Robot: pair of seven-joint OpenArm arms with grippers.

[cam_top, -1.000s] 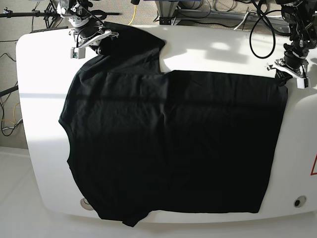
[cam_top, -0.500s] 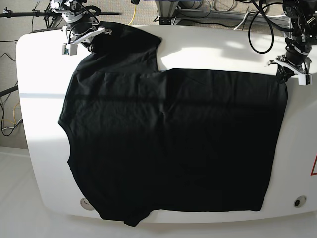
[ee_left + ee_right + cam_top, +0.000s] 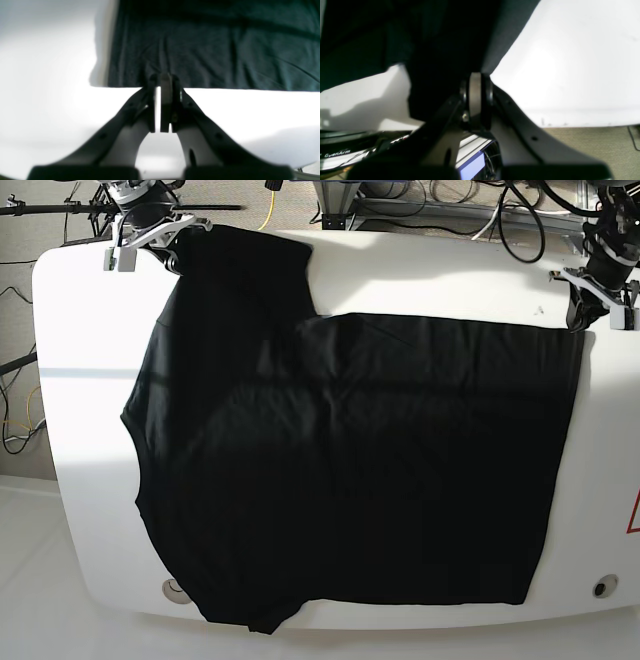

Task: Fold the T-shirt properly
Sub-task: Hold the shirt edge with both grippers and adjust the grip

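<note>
The black T-shirt (image 3: 340, 460) lies spread across the white desk (image 3: 80, 310), no fold apparent yet. The right tool (image 3: 140, 238) is clamped on its far sleeve corner, and the left tool (image 3: 597, 292) on its far hem corner. The left wrist view shows that pinch close up; only the base view shows the shirt's whole outline.

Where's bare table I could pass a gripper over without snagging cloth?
Bare strips of table lie along the edge beside the T-shirt's sleeve side, and behind the shirt, between the right gripper and left gripper. The middle and near edge are covered by cloth.
</note>
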